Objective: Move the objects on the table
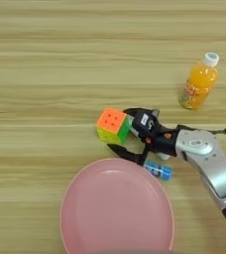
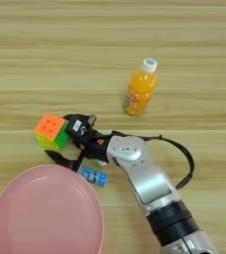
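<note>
Colour puzzle cube (image 1: 113, 125) with orange top sits on the tan wooden worktop (image 1: 45, 74), just left of the black two-fingered claw (image 1: 126, 130), whose fingers are spread wide, gripping nothing.

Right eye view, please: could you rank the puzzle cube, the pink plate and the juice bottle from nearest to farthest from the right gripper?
1. Puzzle cube, just left of the right gripper, by its upper finger.
2. Pink plate, below it, rim near the lower finger.
3. Orange juice bottle, up and to the right, clearly farthest.
</note>
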